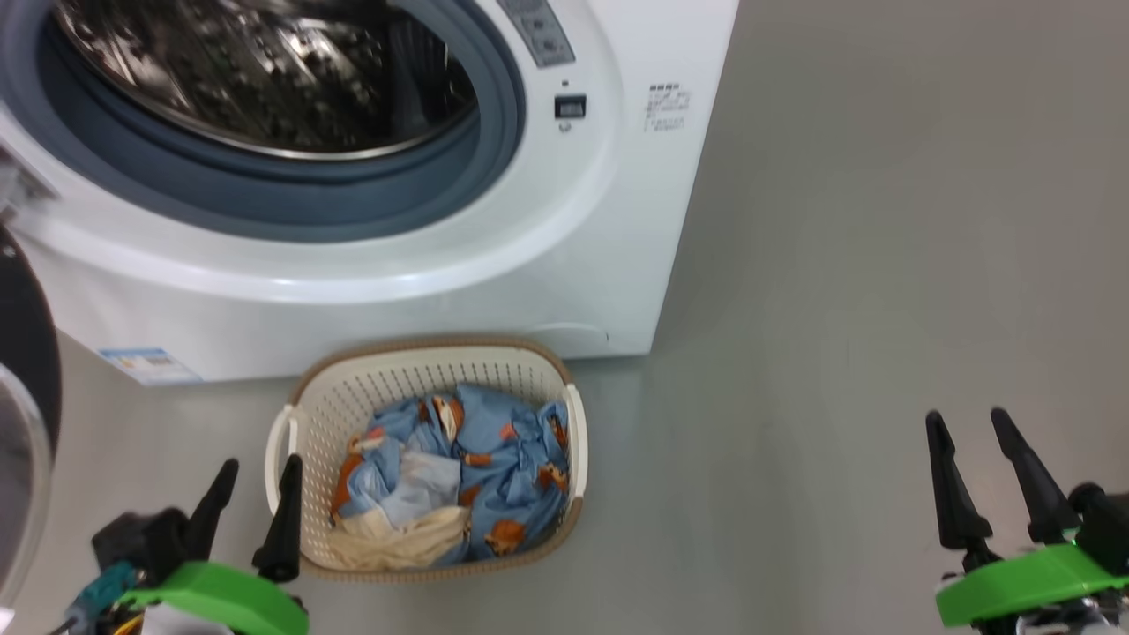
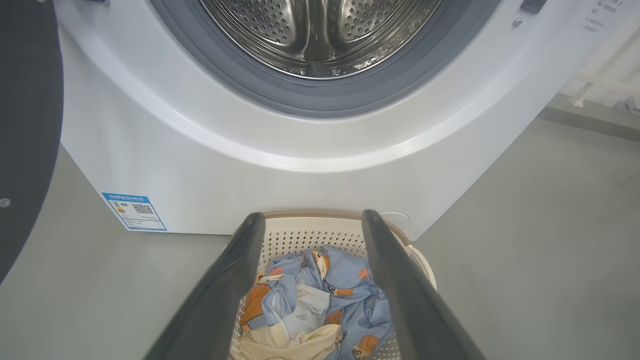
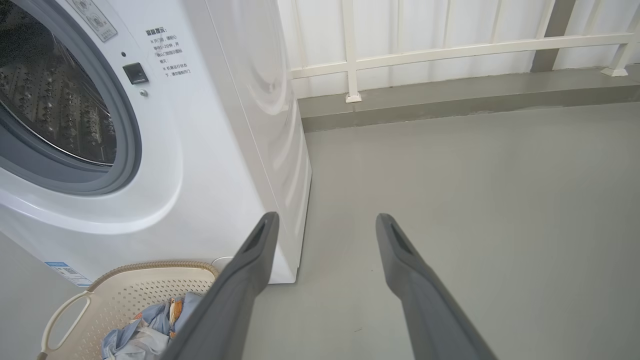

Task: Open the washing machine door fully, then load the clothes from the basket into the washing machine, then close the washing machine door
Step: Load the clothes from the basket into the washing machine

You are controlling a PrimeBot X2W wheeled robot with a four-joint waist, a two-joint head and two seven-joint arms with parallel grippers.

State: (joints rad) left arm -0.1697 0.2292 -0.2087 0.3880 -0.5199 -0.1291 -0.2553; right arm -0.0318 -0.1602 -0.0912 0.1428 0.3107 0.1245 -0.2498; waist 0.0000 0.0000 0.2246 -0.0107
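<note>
one washing machine [image 1: 441,291], drum bare, its door [image 1: 26,353] swung open at left. one basket [image 1: 423,348] on the floor [image 1: 838,353] just before it, holding the clothes [image 1: 503,459]: crumpled blue bear-print fabric, piece count unclear, plus one cream cloth. two grippers: left gripper [image 1: 262,463] beside the basket's left handle, right gripper [image 1: 966,414] well apart; both released, empty.

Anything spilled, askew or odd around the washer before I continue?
Nothing stands out: the cream perforated plastic basket stands upright before the white front-loading washing machine, its blue bear-print clothes all inside.
</note>
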